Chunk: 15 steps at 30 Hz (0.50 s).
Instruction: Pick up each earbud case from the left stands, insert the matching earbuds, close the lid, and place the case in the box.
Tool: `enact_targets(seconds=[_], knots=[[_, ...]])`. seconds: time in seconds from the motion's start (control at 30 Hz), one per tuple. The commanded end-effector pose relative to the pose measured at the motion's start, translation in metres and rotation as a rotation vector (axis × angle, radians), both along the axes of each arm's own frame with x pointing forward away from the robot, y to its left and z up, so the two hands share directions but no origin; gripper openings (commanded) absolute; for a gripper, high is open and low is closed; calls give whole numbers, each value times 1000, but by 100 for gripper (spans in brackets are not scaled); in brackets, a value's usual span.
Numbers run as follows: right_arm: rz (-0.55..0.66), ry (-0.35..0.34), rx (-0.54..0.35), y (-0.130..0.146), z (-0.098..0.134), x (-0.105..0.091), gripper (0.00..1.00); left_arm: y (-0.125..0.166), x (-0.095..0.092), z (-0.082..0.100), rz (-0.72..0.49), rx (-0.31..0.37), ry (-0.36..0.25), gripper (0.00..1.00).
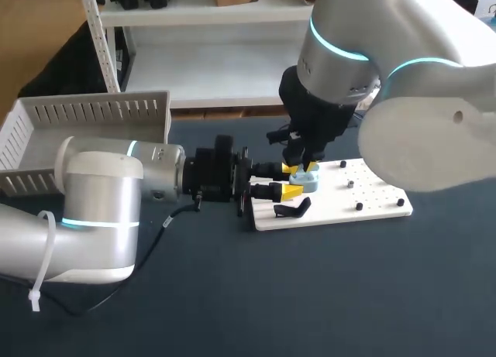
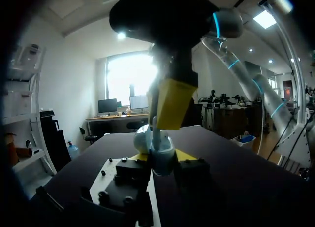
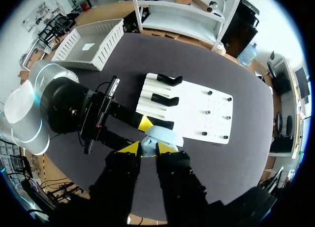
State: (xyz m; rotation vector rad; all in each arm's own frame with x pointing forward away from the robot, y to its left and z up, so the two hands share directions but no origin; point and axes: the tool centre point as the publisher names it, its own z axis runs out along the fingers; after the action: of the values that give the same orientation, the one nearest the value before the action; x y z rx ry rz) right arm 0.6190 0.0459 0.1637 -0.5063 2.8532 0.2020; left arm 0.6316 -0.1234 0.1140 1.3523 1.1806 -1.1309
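Note:
A light-blue earbud case (image 1: 308, 180) hangs just above the near left corner of the white stand board (image 1: 364, 198). My left gripper (image 1: 288, 181) lies level, coming in from the left, and its yellow tips clamp the case body (image 2: 162, 155) from both sides. My right gripper (image 1: 302, 169) points straight down over it. The right gripper's yellow fingertips (image 3: 130, 148) pinch a light-blue earbud at the case (image 3: 160, 136). One right finger (image 2: 172, 104) shows above the case in the left wrist view. One earbud is visible.
Three black stands (image 3: 170, 80) sit on the board's left side, one (image 1: 293, 210) near its front edge. Small black pegs (image 1: 359, 207) dot the board's right half. A white slotted box (image 1: 85, 117) stands at the back left. A black cable (image 1: 167, 221) trails beside my left arm.

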Motion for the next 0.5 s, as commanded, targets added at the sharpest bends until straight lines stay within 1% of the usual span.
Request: enact_targets(seconds=[0.03,0.5], knots=[[-1,-2,0,0,-1,0,0,0,0,-1,-2,-5,-2,0],[-2,-1,4,0,-2,-1,0,0,0,-1,-2,-5,-2,0]])
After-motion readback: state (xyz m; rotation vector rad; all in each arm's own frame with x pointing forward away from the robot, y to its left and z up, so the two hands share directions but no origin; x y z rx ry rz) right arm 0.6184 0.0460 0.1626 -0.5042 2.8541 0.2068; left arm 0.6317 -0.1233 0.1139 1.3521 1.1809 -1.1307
